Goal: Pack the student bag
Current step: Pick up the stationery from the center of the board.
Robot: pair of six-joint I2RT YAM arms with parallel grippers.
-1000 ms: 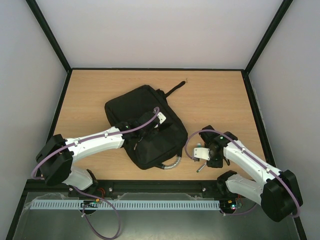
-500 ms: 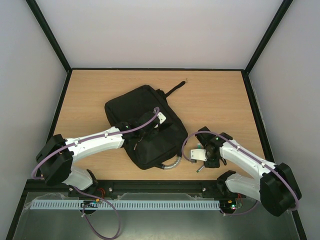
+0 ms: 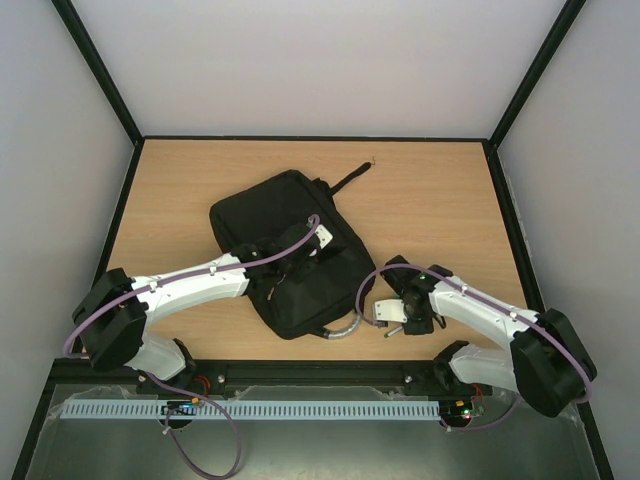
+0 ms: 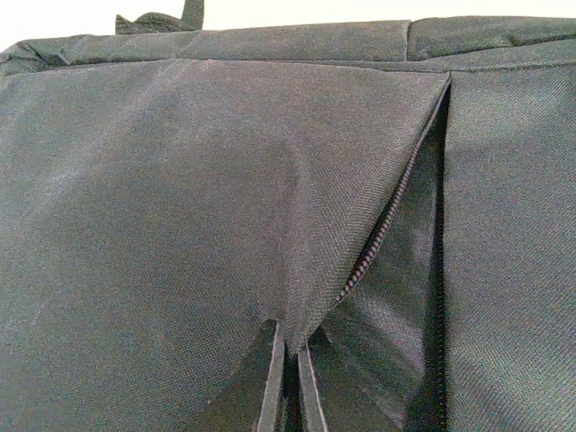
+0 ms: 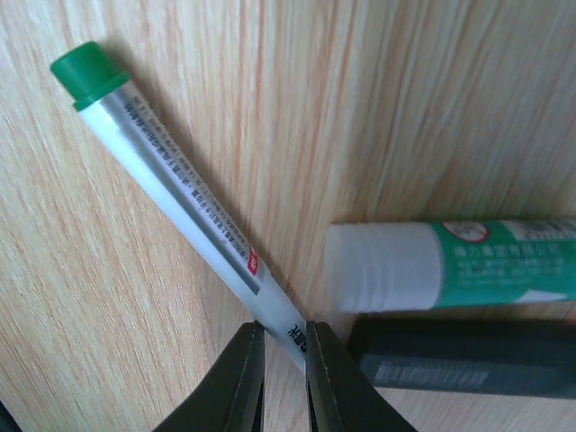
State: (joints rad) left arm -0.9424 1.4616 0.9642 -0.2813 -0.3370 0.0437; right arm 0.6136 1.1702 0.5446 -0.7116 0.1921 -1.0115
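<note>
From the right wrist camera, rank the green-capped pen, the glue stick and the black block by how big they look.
1. glue stick: thickest, cut off by the frame edge.
2. black block: also cut off.
3. green-capped pen: longest, but thinnest.
The first two look close, so their order is unsure.

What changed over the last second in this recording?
The right gripper shifted left toward the student bag and closed on the green-capped pen. The left gripper kept its pinch on the bag's flap, and the bag did not move.
</note>
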